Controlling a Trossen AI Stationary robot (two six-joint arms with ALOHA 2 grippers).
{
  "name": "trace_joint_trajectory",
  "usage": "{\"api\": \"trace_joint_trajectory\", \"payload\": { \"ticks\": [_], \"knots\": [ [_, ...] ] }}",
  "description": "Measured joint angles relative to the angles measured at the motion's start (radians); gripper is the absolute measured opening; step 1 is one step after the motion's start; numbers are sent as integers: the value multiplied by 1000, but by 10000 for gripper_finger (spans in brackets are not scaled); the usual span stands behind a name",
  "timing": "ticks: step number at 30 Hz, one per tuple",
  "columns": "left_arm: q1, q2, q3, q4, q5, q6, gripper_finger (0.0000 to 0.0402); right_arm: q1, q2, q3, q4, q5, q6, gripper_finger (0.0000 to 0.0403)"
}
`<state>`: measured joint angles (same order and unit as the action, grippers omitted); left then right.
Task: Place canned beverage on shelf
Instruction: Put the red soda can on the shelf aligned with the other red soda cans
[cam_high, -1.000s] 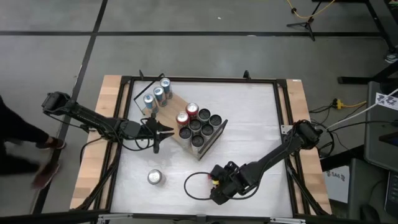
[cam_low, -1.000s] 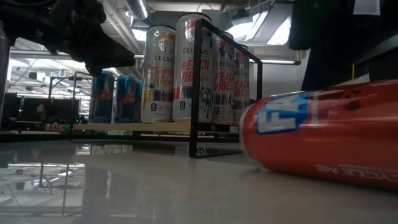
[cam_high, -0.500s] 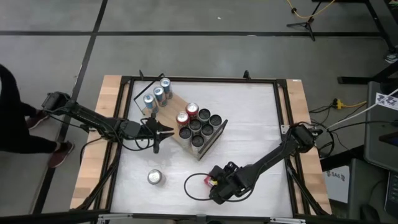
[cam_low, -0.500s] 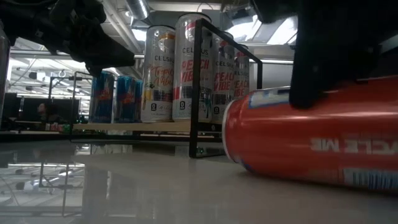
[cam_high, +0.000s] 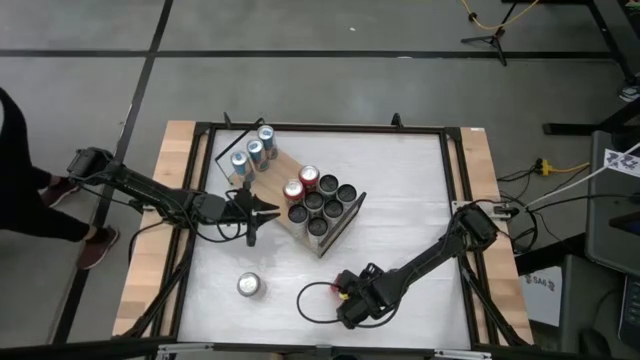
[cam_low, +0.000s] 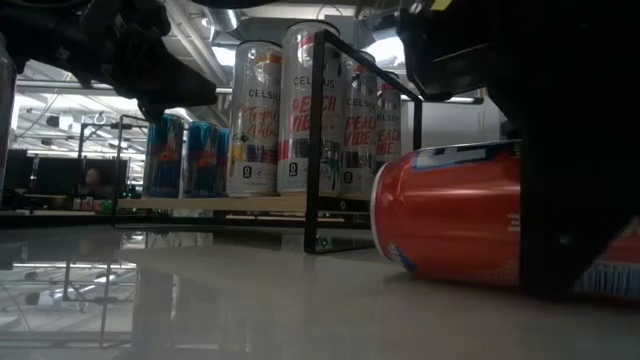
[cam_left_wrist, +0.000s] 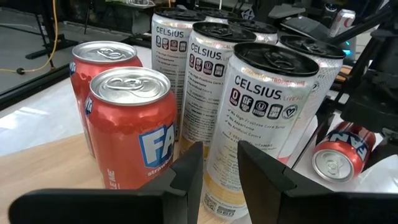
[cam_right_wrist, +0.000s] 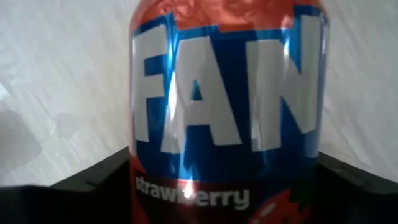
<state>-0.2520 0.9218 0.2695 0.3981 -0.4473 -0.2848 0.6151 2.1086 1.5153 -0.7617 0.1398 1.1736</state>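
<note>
Cans (cam_high: 316, 200) crowding shelf (cam_high: 283, 165)

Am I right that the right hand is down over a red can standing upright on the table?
Not quite: the red can is lying on its side, not upright, as the low view shows. The right hand is indeed down over it on the table.

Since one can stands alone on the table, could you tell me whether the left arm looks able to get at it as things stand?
Probably yes: the upright can has bare tabletop around it, and the left gripper hovers empty nearby, beside the shelf.
</note>
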Motion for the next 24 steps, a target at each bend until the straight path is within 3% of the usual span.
{"api": "trace_joint_trajectory", "payload": {
  "ticks": [4, 11, 18, 24],
  "knots": [
    [0, 0, 0, 0, 0, -1, 93, 0, 0, 4, -5, -1, 0, 283],
    [0, 0, 0, 7, -3, -2, 93, 0, -27, 2, -4, 8, -2, 282],
    [0, 0, 0, 7, -3, -1, 93, 9, -127, 3, 8, 121, -26, 286],
    [0, 0, 0, 7, -3, -2, 93, 72, -215, 4, 2, 306, -31, 285]
  ]
}}
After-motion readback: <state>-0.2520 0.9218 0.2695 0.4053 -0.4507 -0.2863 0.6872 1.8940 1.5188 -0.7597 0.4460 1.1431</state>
